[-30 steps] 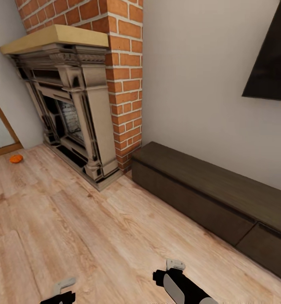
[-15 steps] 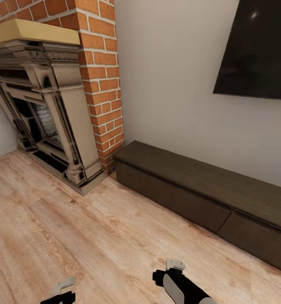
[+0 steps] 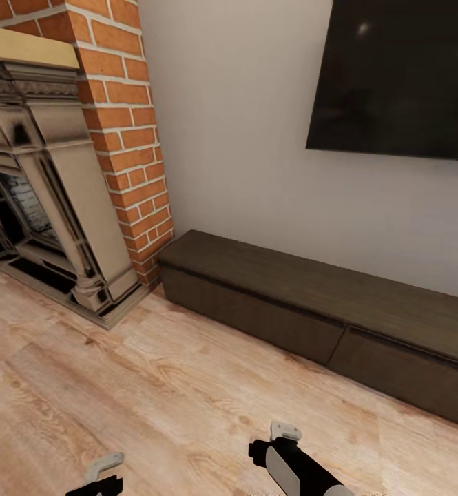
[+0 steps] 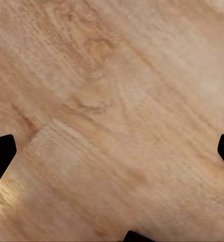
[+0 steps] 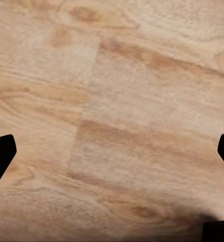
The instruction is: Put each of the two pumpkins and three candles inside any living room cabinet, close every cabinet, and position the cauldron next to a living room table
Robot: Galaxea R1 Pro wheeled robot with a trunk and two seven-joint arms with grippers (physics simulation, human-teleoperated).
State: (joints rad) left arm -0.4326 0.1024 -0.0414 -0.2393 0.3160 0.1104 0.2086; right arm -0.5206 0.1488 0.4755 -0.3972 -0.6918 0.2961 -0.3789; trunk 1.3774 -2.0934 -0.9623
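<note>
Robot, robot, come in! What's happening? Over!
Both claws open, empty, over bare wood floor. Cabinet ahead, both drawers shut. Nothing blocking the way.

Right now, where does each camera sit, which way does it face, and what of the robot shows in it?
Head view: looks forward and down at the cabinet, closed, beside the fireplace; both arms at the bottom edge.
Left wrist view: faces down at the wood floor; dark fingertips at the sides, jaws open.
Right wrist view: faces down likewise; fingertips apart, jaws open.
All three views share the floor.

Cabinet matt dark wood; floor pale wood (visible grain).
</note>
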